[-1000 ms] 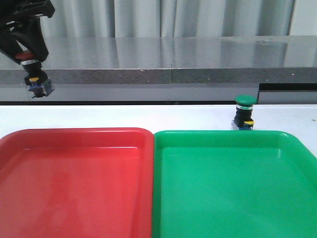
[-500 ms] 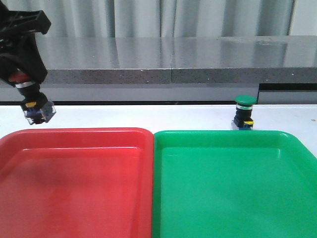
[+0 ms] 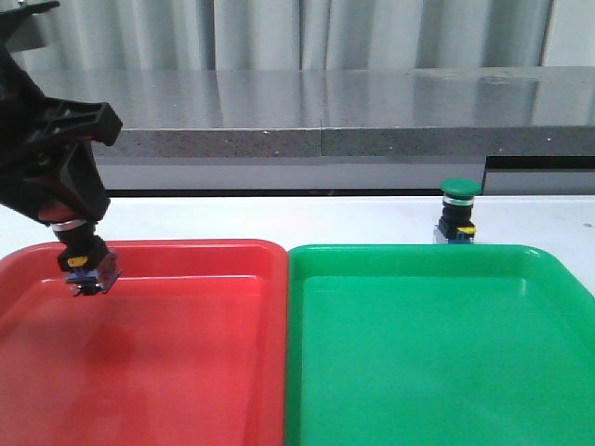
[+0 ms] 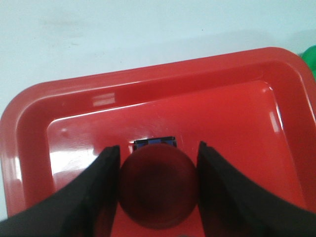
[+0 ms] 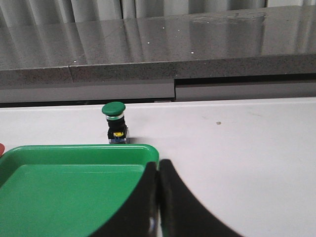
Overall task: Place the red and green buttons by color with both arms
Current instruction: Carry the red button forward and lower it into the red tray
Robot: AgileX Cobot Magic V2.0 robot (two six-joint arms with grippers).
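Observation:
My left gripper (image 3: 67, 218) is shut on the red button (image 3: 82, 260), which hangs over the back left part of the red tray (image 3: 186, 372). In the left wrist view its dark red cap (image 4: 158, 185) sits between the two black fingers (image 4: 106, 182), above the tray floor. The green button (image 3: 458, 212) stands upright on the white table just behind the green tray (image 3: 437, 362). It also shows in the right wrist view (image 5: 114, 123). My right gripper (image 5: 159, 170) is shut and empty by the green tray's corner (image 5: 148, 153); it is out of the front view.
The red and green trays lie side by side at the table's front, touching along their middle edges. A grey stone ledge (image 3: 325, 116) runs along the back of the white table (image 3: 279, 218).
My left gripper has come down and slightly right with the red button, from high above the table's back left to just over the red tray. The green button has not moved.

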